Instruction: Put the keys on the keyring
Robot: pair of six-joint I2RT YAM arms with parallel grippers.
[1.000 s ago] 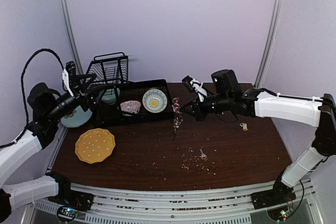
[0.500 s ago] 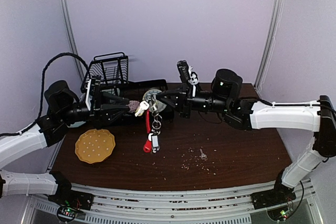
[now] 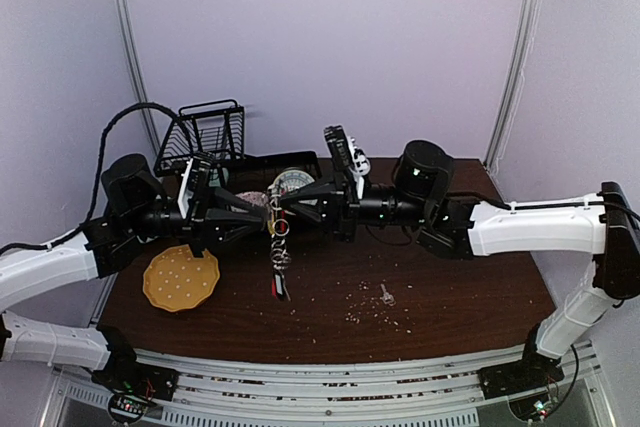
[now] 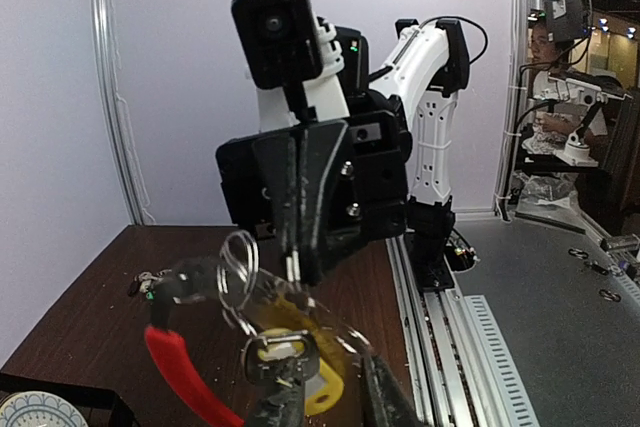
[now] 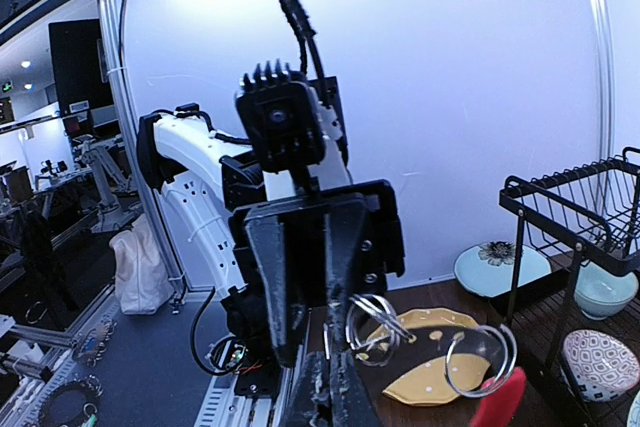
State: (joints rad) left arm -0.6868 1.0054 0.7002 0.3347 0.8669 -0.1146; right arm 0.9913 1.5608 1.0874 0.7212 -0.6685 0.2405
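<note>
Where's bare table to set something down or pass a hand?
Bare: table right front, between crumbs and right edge; front strip between yellow plate and crumbs. Crowded: back left around black tray; centre, where left end effector and right end effector meet at the keyring.

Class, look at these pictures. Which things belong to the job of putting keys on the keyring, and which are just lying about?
For the job:
keyring, held by the right gripper
yellow key, held in the left gripper
loose key

Lying about:
yellow plate
dish rack
crumbs
</note>
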